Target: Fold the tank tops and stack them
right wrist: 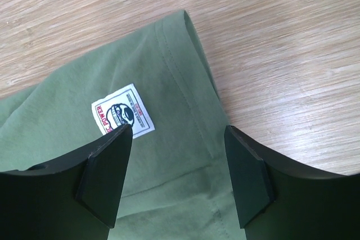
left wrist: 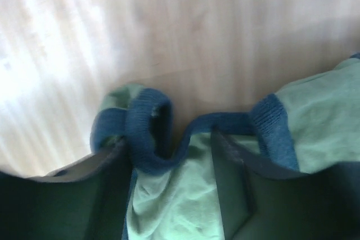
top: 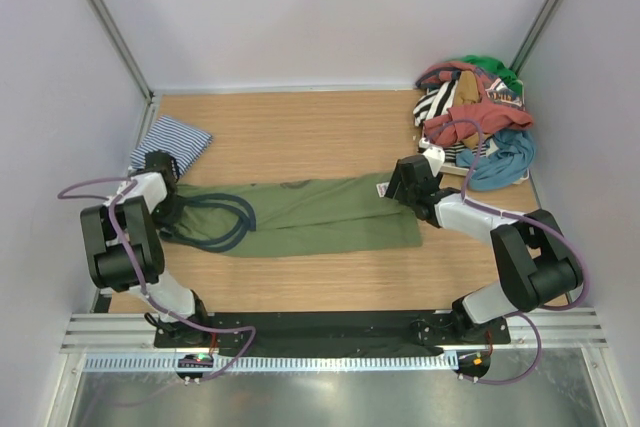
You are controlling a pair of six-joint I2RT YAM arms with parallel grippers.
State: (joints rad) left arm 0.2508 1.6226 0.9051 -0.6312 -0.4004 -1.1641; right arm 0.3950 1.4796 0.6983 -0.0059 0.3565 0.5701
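Olive green cotton tank top with navy trim (top: 320, 212) is lying flat, stretched left to right across the middle of the wooden worktop (top: 300, 127), strap end toward the left edge, hem toward the right. Navy strap loops (left wrist: 146, 122) are bunching up at the left end. Left hand (left wrist: 171, 139) is sitting at that strap end, fingers partly apart with trim and green cloth between them; I cannot tell whether it is actually gripping. Right hand (right wrist: 177, 139) is hovering released over the hem corner, fingers wide apart, white sewn label (right wrist: 122, 111) showing just by its left finger. Navy-and-white striped tank top (top: 170, 142) is lying folded at the left edge, toward the far-left corner. Heap of mixed coloured clothes (top: 475, 127) is sitting in the far-right corner.
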